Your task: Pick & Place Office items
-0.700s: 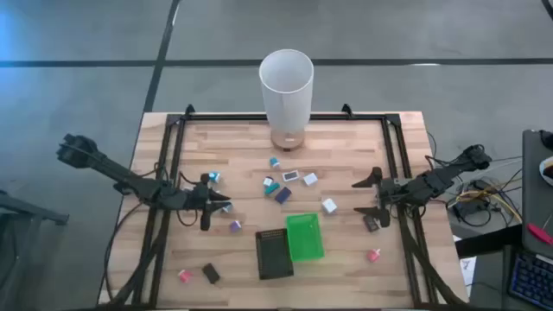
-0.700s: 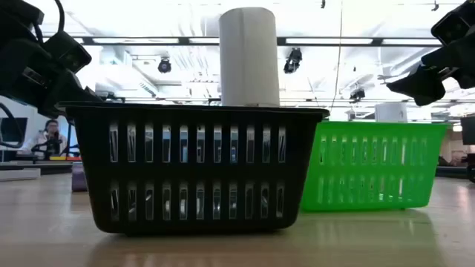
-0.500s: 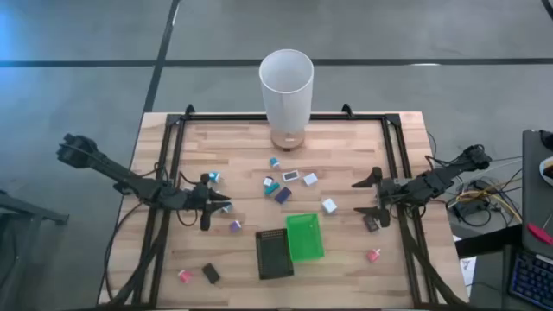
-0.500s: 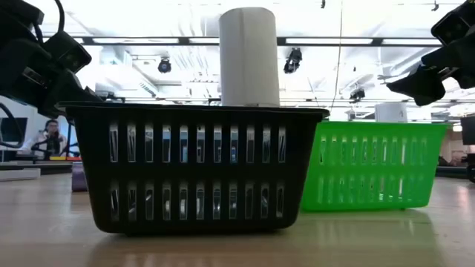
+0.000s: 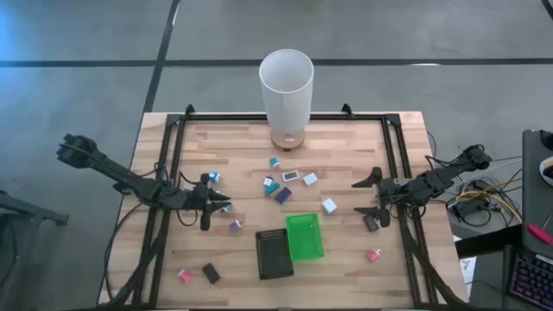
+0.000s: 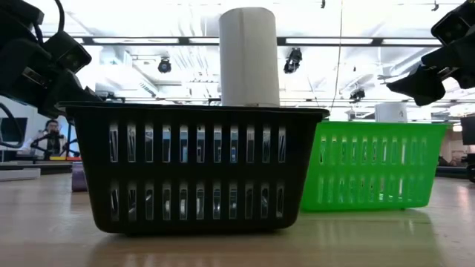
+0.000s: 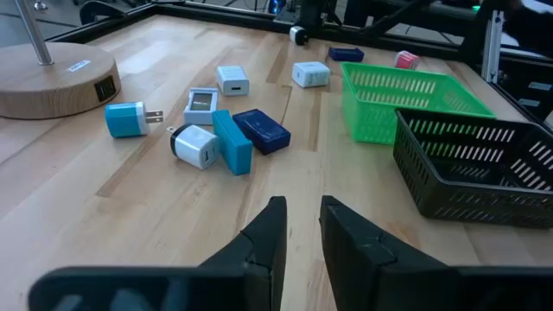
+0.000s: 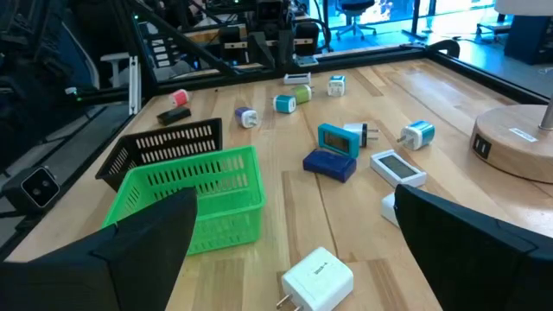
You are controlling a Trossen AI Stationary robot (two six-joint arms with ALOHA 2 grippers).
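Observation:
The office items lie scattered on the wooden table: a blue charger (image 7: 127,119), a teal block (image 7: 232,142), a navy block (image 7: 261,130) and white blocks (image 7: 232,79) around the middle. A white charger (image 8: 318,278) lies just ahead of my right gripper. My left gripper (image 5: 216,205) hovers over the table's left part, slightly open with nothing between its fingers (image 7: 275,231). My right gripper (image 5: 367,197) hovers over the right part, wide open and empty (image 8: 295,207). A small black item (image 5: 371,223) lies on the table beside it.
A green tray (image 5: 304,238) and a black tray (image 5: 274,253) stand side by side near the front middle. A tall white cylinder (image 5: 286,86) stands on a round wooden base at the far edge. Pink and black items (image 5: 184,276) lie at the front left, a pink one (image 5: 373,255) at the front right.

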